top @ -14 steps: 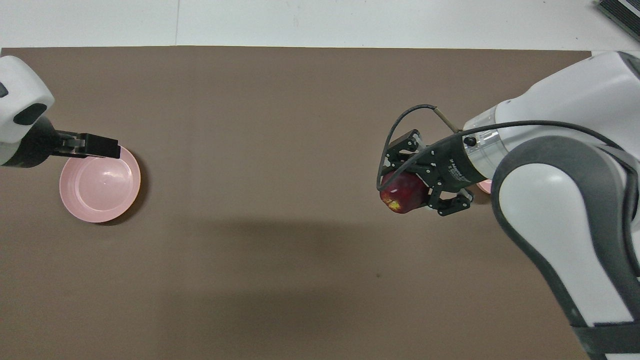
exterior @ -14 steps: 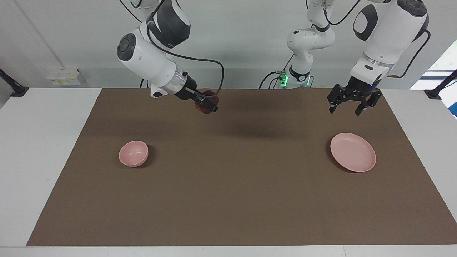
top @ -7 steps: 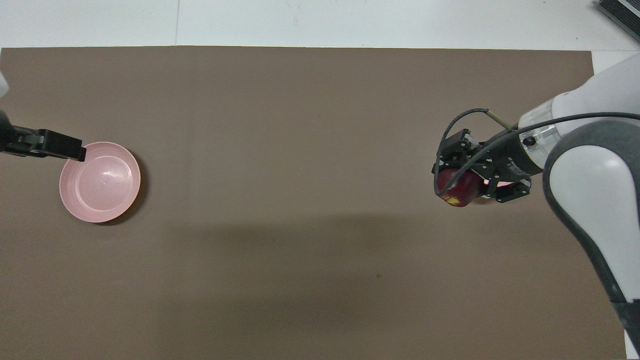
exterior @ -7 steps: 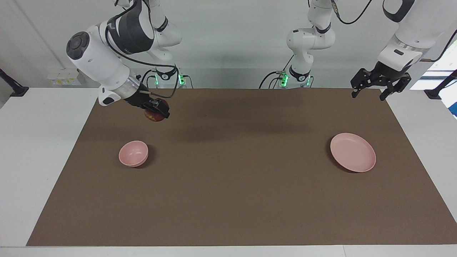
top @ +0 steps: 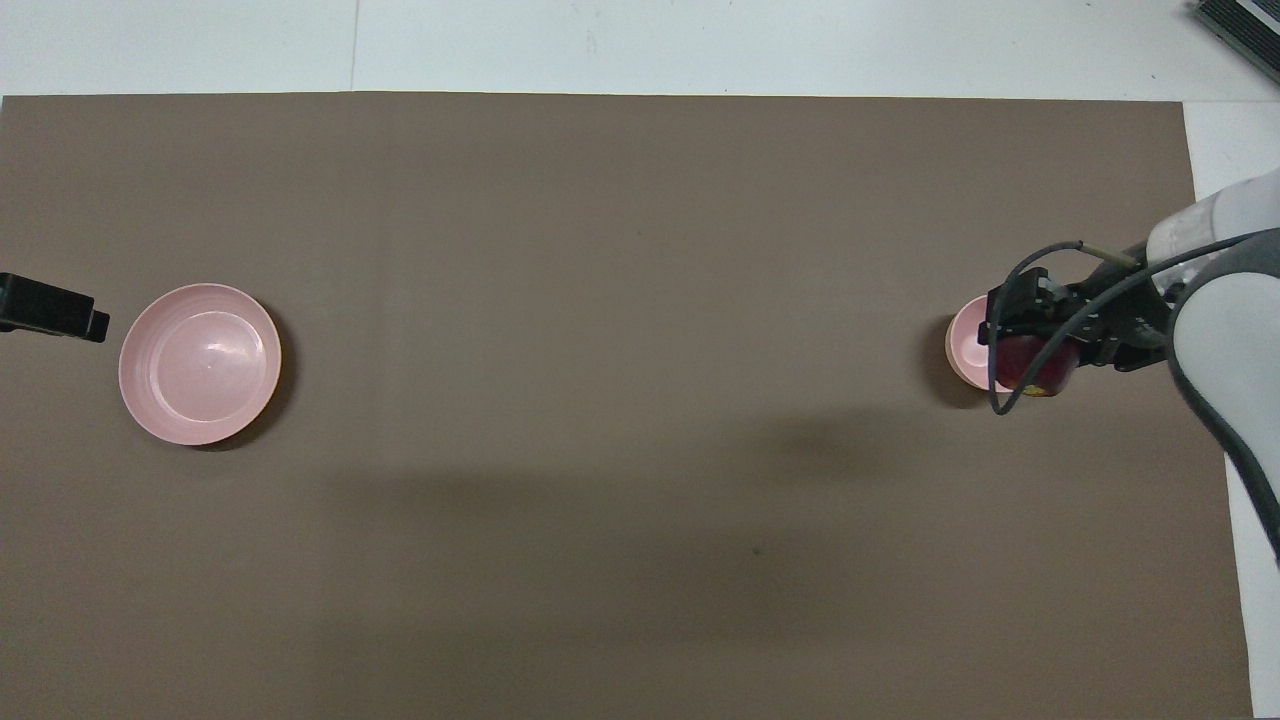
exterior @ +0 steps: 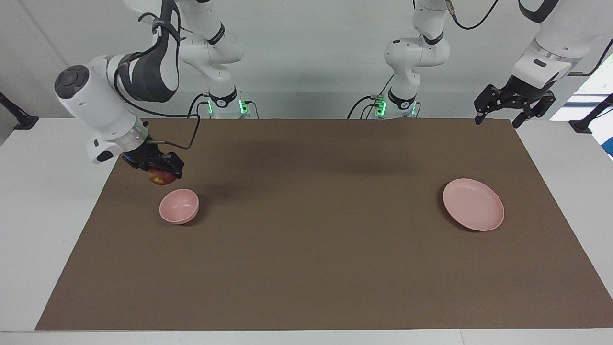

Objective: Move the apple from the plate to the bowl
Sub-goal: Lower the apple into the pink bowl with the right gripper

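1. Facing view shows the right gripper [exterior: 160, 173] up in the air at the right arm's end of the bench [exterior: 28, 191], with the apple [exterior: 161, 178] clamped between its fingers [exterior: 175, 168].
2. Most of the dark red fruit hangs below the black fingers, its yellowish patch turned down and outward, and the fingers press on its upper sides.
3. From where I stand the apple sits just above the rim of the bowl [exterior: 179, 206], on the side nearer the robots, and it does not touch the bowl.
4. Overhead, the same gripper [top: 1040, 345] and apple [top: 1035, 365] cover part of the small pink bowl [top: 962, 345], so only a crescent of the bowl shows.
5. At the left arm's end of the brown mat [exterior: 316, 249] lies the wide pink plate [exterior: 473, 204], bare, flat on the mat.
6. Well apart from the plate, the left gripper [exterior: 515, 103] hangs high over the left arm's end of the mat, its fingers [exterior: 480, 111] spread apart and holding nothing.
7. In the overhead view only a black tip of the left gripper [top: 50, 310] shows, just beside the plate [top: 200, 363].
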### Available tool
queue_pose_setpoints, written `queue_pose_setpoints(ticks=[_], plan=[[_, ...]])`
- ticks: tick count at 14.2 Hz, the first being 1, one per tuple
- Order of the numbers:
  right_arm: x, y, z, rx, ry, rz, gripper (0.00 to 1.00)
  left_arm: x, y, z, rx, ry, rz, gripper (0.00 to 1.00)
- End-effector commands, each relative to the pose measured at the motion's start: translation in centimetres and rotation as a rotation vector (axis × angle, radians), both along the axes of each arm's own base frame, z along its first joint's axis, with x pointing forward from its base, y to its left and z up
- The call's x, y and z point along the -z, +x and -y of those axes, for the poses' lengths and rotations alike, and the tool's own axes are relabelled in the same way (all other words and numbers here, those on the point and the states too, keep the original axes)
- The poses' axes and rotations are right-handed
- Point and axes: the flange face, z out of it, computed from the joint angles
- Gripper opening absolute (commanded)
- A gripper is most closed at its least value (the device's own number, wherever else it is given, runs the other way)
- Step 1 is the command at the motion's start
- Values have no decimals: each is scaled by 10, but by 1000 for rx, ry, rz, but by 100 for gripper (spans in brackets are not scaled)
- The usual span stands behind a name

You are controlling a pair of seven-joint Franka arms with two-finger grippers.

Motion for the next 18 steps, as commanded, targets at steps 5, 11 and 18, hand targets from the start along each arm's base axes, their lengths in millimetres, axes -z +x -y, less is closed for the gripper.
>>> queue_pose_setpoints(ticks=[5, 11, 18], plan=[[52, 26, -13, -190, -151, 29, 0, -6, -19, 8, 3, 10, -28, 100], [94, 19, -19, -225, -148, 10, 0, -9, -22, 12, -7, 20, -29, 100], [108, 12, -20, -262, -143, 12, 0, -9, -20, 8, -18, 18, -20, 100]])
